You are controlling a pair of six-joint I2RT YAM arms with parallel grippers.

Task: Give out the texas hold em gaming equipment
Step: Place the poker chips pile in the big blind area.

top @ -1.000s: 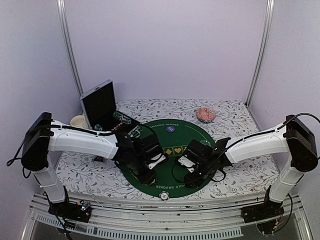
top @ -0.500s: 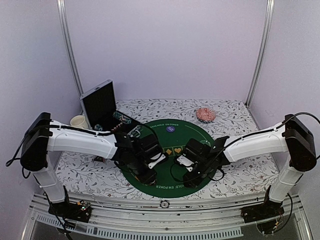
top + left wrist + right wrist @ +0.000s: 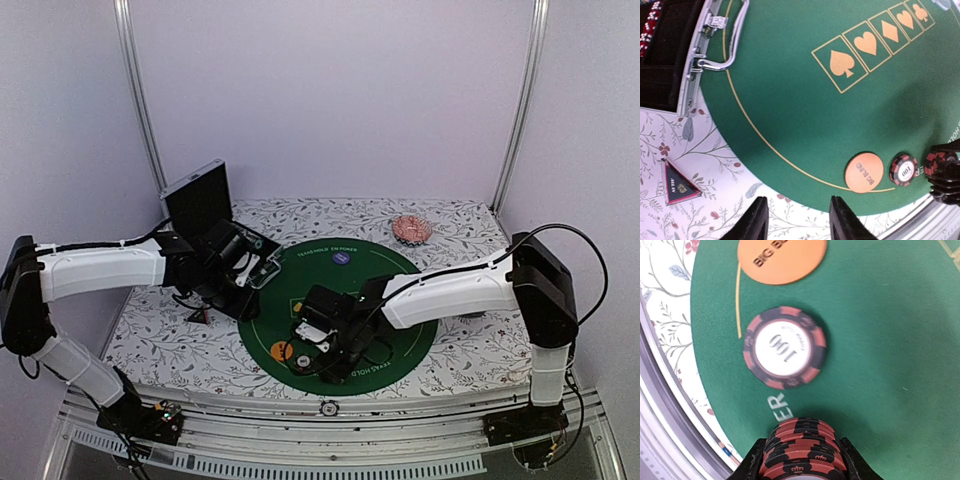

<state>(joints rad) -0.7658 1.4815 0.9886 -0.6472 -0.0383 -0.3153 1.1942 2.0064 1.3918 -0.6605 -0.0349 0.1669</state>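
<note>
Right arm reaches leftward over mat (image 3: 385,268); left arm beside case (image 3: 197,205).
Right gripper (image 3: 802,460) pinches chip stack (image 3: 801,446) by rims; left gripper (image 3: 797,220) spread, empty.

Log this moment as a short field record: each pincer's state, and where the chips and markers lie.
left pincer: open, holding nothing
right pincer: shut on a chip stack
single chip: flat on the green mat, between the stack and the orange disc
purple disc: far side of the mat
triangular marker: off the mat, on the floral tablecloth
</note>
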